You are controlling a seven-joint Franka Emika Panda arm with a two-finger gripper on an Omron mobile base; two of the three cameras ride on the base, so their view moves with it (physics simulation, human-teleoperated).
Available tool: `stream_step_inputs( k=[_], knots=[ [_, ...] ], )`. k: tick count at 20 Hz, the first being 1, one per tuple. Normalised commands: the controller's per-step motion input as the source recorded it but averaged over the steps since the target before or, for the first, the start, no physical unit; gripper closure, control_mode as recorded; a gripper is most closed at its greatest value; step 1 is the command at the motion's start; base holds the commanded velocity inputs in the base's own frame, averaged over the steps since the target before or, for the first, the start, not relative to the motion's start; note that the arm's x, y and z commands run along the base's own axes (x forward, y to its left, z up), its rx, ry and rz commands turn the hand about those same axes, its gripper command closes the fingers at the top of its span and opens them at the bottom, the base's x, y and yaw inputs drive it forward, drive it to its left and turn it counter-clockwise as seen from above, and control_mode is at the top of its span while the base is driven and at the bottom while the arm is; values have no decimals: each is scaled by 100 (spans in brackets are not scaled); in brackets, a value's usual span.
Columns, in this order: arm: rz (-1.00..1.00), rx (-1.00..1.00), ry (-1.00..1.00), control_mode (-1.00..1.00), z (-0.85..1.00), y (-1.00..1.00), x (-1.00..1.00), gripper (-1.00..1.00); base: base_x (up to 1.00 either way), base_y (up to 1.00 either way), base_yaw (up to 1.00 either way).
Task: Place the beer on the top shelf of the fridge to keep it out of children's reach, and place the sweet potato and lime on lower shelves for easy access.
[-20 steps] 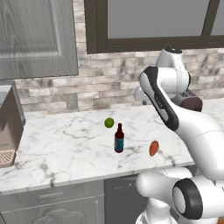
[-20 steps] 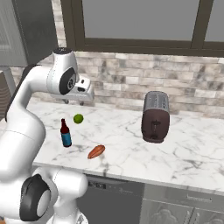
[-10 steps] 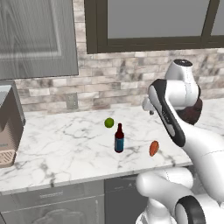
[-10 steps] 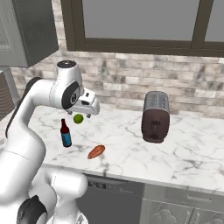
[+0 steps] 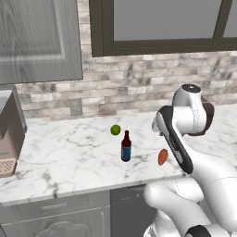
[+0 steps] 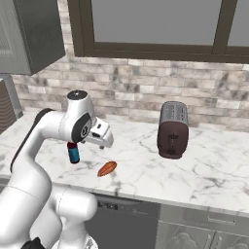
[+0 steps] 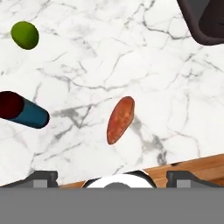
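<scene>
Nearest the desk's front edge lies the sweet potato, flat on the marble and directly below the tool. The tool stands wide open with nothing in it, its two dark tips showing far apart at the bottom of the hand view. All three items sit on the desk, none of them in the fridge.

If the tool goes for the sweet potato, the risk I see is its shape and position. It tapers at both ends and lies at a slant, so jaws closing across the wrong axis could pinch a narrow tip and roll it aside. It also rests close to the front edge, so a nudge could send it off the desk.

Just past it stands the bottle, upright, tall and thin. It looks easy to tip, and an arm swinging low on its way to either neighbour could knock it over; once on its side it could roll across the smooth marble.

Farther back, the lime sits near the bottle. Being round, it would likely roll from any glancing touch.

Off to the right, the toaster stands well apart from all three and looks unlikely to interfere.
</scene>
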Motion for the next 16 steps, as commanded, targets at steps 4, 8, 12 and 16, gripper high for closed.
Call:
stream_step_inputs(
  k=[4, 8, 12, 16],
  knots=[
    [-11, 1, 8, -100, -56, -13, 3, -100, 0, 0, 0],
    [-10, 2, 11, -100, -44, -25, 5, -100, 0, 0, 0],
    [-10, 5, 9, -100, -39, -16, 24, -100, 0, 0, 0],
    [-6, 6, 6, -100, -37, -6, 28, -100, 0, 0, 0]
  ],
)
